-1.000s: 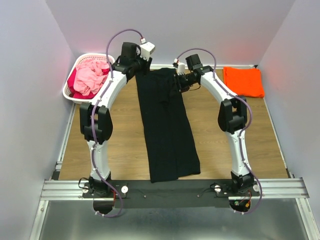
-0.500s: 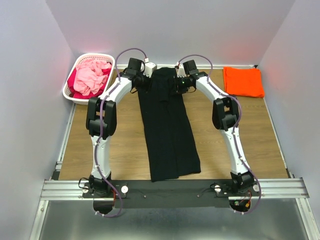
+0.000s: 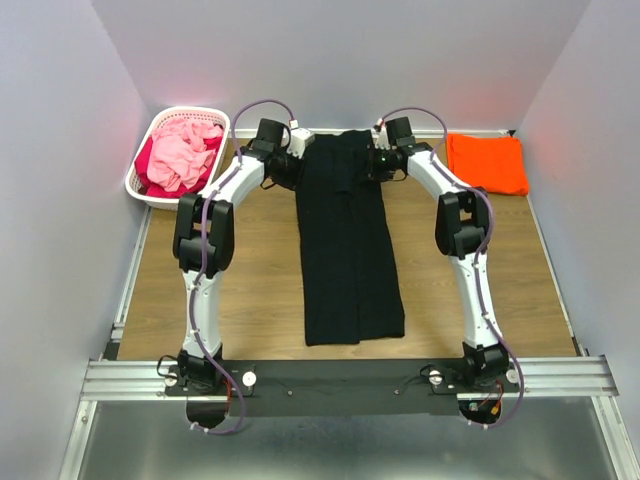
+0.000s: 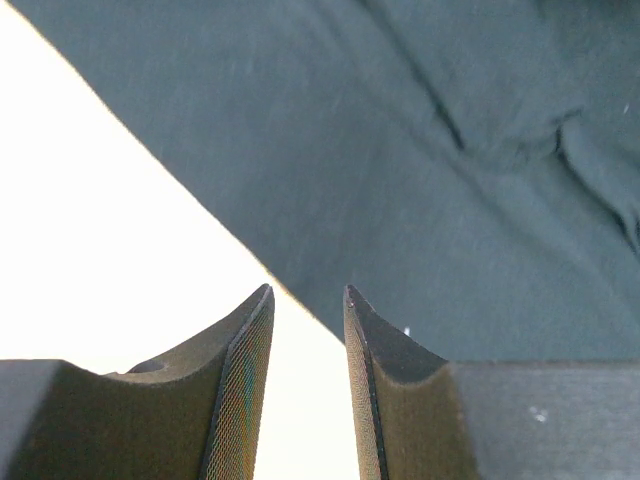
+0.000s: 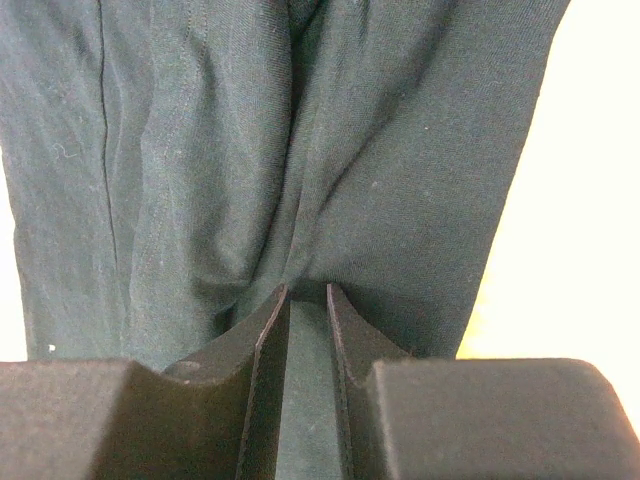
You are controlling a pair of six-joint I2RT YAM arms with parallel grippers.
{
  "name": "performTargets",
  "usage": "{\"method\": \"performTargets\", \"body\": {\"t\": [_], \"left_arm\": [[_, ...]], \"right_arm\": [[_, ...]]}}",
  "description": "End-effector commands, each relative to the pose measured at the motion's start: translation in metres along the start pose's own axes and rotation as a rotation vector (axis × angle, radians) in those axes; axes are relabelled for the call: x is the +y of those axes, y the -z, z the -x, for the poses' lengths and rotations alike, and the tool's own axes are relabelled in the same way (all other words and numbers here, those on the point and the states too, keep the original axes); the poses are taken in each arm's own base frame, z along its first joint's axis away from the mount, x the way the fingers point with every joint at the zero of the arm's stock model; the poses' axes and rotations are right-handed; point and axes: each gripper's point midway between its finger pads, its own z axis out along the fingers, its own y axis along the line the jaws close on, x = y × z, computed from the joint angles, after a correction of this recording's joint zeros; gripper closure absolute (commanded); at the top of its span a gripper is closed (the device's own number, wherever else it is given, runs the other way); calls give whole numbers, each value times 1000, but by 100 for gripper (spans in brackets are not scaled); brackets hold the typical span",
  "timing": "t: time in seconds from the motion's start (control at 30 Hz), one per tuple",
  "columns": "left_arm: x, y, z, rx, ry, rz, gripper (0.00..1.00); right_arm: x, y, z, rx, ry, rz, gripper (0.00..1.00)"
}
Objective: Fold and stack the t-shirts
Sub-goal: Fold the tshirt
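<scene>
Wood table [image 3: 250, 300]: black t-shirt [image 3: 345, 240] long strip; R gripper [image 5: 307, 290] pinches it, L gripper [image 4: 308, 290] jaws narrow, empty.

The long t-shirt [image 3: 345, 240] lies flat on the table [image 3: 240, 280]. It is in the middle and runs from the near side to the far side. The left gripper [image 3: 297, 163] is just beside its far left corner. The right gripper [image 3: 378, 160] is on its far right corner, with cloth between its fingers. The basket [image 3: 192, 109] stands in the far left corner of the table, with clothes [image 3: 180, 150] in it. The folded t-shirt [image 3: 487, 163] lies in the far right corner, well apart from the long one.
</scene>
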Motion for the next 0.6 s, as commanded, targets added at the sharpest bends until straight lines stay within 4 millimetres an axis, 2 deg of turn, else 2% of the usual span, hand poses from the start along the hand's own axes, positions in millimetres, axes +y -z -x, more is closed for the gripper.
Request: {"method": "performTargets", "body": {"t": [0.0,0.17,0.23,0.33,0.43,0.47,0.5,0.53,0.57], "left_arm": [[-6,-10,1,-4,16,-58,58],[-7,-16,-3,5,22,-70,58],[-6,-15,-3,6,17,-67,58],[-4,-9,3,-10,-3,-53,55],[-3,3,16,-48,-34,-46,49],[-5,15,28,-82,-54,-49,40],[-7,23,35,-102,-70,-53,35],[-6,33,44,-134,-105,-51,21],[-12,53,57,-178,-134,-59,6]], "right_arm": [[-48,-15,-33,85,-38,-128,71],[-47,-25,-19,55,-5,-102,70],[-50,-30,-21,57,-2,-104,68],[-46,-28,-16,47,15,-90,63],[-31,-15,-3,25,29,-46,50],[-21,-1,13,-10,52,-30,43],[-13,10,22,-30,71,-15,31],[-7,21,31,-51,92,-8,24],[8,47,52,-105,150,4,18]]}}
